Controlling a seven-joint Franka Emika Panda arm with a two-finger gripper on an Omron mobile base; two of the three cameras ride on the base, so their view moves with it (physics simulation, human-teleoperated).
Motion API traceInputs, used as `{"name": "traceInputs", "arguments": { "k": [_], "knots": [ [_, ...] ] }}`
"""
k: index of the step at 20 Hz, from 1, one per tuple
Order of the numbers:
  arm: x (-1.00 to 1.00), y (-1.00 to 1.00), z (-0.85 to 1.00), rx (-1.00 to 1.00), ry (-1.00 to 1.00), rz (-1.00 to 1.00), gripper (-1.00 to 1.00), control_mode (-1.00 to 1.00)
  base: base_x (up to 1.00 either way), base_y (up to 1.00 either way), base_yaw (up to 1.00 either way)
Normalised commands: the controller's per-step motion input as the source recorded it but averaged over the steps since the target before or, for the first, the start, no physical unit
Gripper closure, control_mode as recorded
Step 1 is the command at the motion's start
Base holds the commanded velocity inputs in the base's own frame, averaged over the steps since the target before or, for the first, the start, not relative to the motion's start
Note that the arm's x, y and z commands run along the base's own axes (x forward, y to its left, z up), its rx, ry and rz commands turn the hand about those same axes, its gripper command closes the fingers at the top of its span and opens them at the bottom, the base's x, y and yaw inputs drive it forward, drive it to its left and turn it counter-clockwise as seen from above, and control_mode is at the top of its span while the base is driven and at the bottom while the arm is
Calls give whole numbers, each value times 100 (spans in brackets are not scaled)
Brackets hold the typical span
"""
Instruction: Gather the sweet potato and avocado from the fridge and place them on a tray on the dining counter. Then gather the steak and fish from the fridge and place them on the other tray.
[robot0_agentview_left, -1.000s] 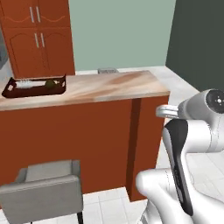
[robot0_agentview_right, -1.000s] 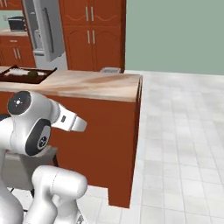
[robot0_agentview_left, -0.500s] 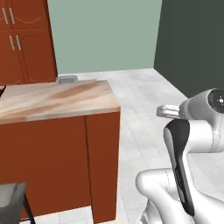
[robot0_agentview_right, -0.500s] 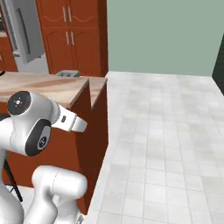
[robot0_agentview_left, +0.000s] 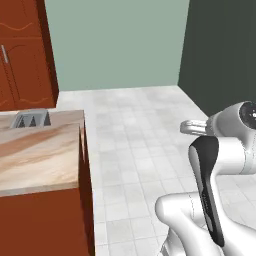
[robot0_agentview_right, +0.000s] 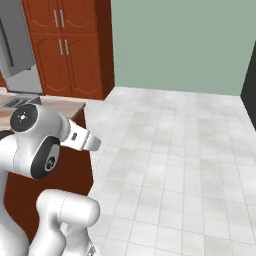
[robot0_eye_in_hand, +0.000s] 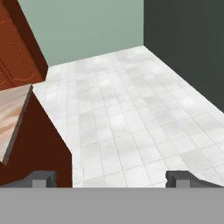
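My gripper (robot0_eye_in_hand: 111, 179) is open with nothing between its dark fingertips (robot0_eye_in_hand: 43, 178), and it looks out over white floor tiles. The dining counter (robot0_agentview_left: 35, 157) with its beige marbled top ends at the left of the left base view. Its corner and red-brown front (robot0_eye_in_hand: 26, 148) lie to the left of my hand. A strip of the silver-grey fridge (robot0_agentview_right: 15, 47) stands at the far upper left of the right base view. The trays, sweet potato, avocado, steak and fish are out of view.
A small grey rack (robot0_agentview_left: 31, 119) sits on the counter's far end. Red-brown cabinets (robot0_agentview_right: 67, 47) stand beside the fridge. White tiled floor (robot0_agentview_left: 145, 135) stretches ahead to a pale green wall (robot0_agentview_right: 180, 45) and a dark wall (robot0_agentview_left: 220, 50) on the right.
The whole picture has slid left, so the base has moved forward and to the right. The dark brown tray and the grey chair have left the views. My arm's pose and open gripper are unchanged.
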Motion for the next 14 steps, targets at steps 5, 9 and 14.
{"name": "traceInputs", "arguments": {
  "k": [5, 9, 14],
  "knots": [
    [0, 0, 0, 0, 0, 0, -100, 100, 100, -36, 25],
    [0, 0, 0, 0, 0, 0, -100, 100, 100, -25, 30],
    [0, 0, 0, 0, 0, 0, -100, 100, 100, -17, 39]
  ]
}}
